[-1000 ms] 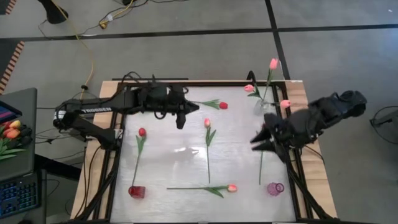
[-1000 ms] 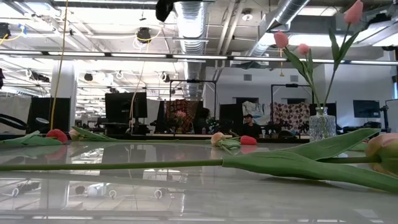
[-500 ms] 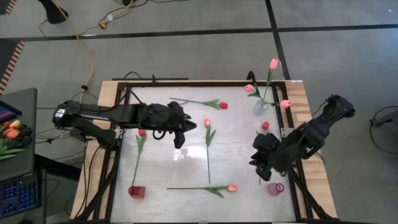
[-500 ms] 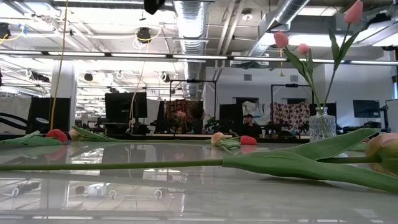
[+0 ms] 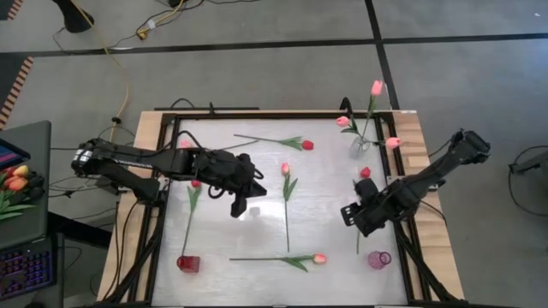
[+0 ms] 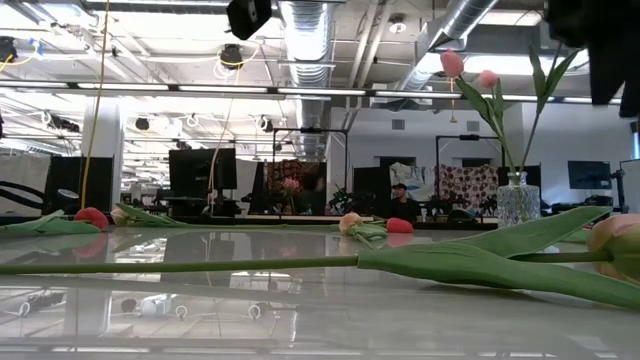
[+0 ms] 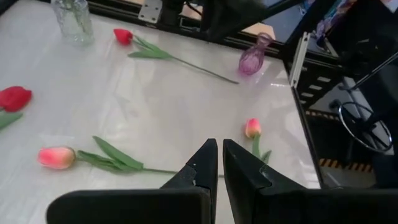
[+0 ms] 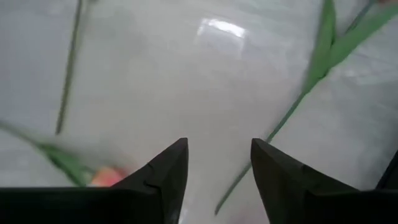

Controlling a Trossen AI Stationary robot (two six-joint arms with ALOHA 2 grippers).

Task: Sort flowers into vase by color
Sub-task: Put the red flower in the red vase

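The right claw (image 5: 351, 216) hangs low over the table (image 5: 325, 184) with its fingers about half open, just beside the red tulip (image 5: 365, 173) on the right; it looks ready to pick that stem up; the left claw (image 5: 239, 207) is pinched almost shut and holds nothing, near the middle. I count six flowers lying flat, and three pink ones standing in the clear vase (image 5: 360, 145) at the far right; a red vase (image 5: 188, 263) and a purple vase (image 5: 378, 259) wait empty at the near edge, likely one per color.
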